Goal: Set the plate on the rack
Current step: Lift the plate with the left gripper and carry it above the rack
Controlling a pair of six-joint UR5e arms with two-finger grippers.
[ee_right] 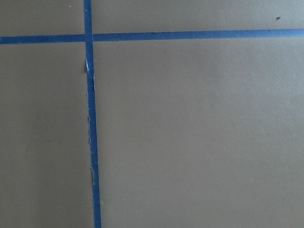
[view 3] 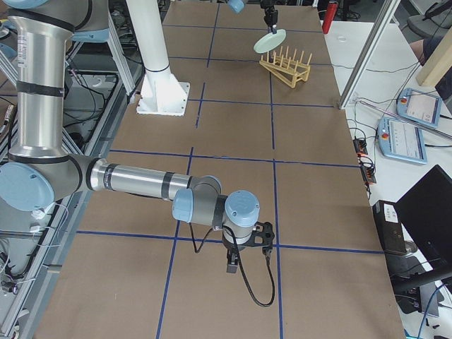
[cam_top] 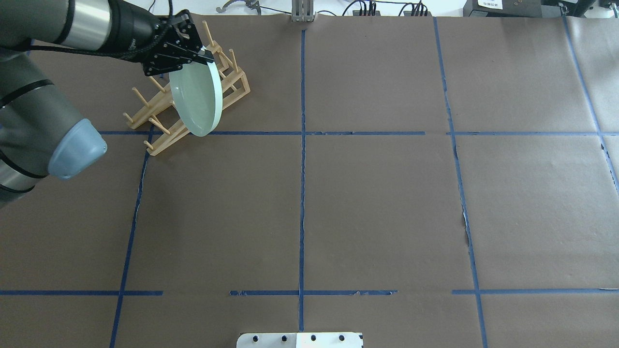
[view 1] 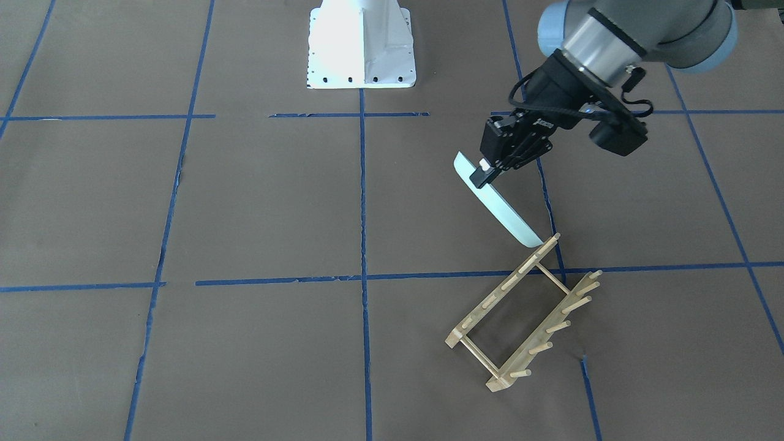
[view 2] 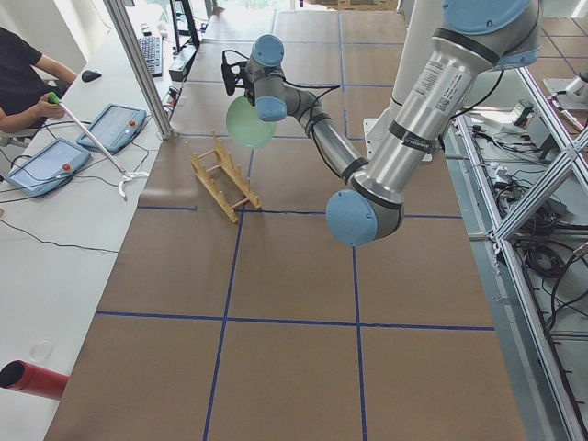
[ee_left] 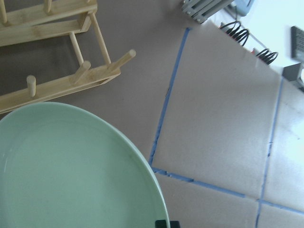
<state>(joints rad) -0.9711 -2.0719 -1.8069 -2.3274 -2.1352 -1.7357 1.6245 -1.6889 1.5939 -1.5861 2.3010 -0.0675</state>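
My left gripper [view 1: 486, 172] is shut on the rim of the pale mint-green plate [view 1: 499, 205]. It holds the plate on edge, tilted, in the air over the robot-side end of the wooden rack [view 1: 525, 318]. The plate's lower edge hangs close to the rack's end pegs; I cannot tell if they touch. In the overhead view the plate [cam_top: 196, 96] covers the middle of the rack [cam_top: 238, 88] below the left gripper [cam_top: 203, 54]. The left wrist view shows the plate [ee_left: 71, 166] and the rack [ee_left: 57, 83]. My right gripper [view 3: 232, 267] hangs low over the table; it is open.
The brown table [cam_top: 377, 208] carries a grid of blue tape lines. The white robot base [view 1: 361, 49] stands at the robot's side. Tablets [view 2: 55, 161] and an operator's arm lie on the side bench beyond the rack. A red cylinder [view 2: 32, 379] lies at that bench's near end.
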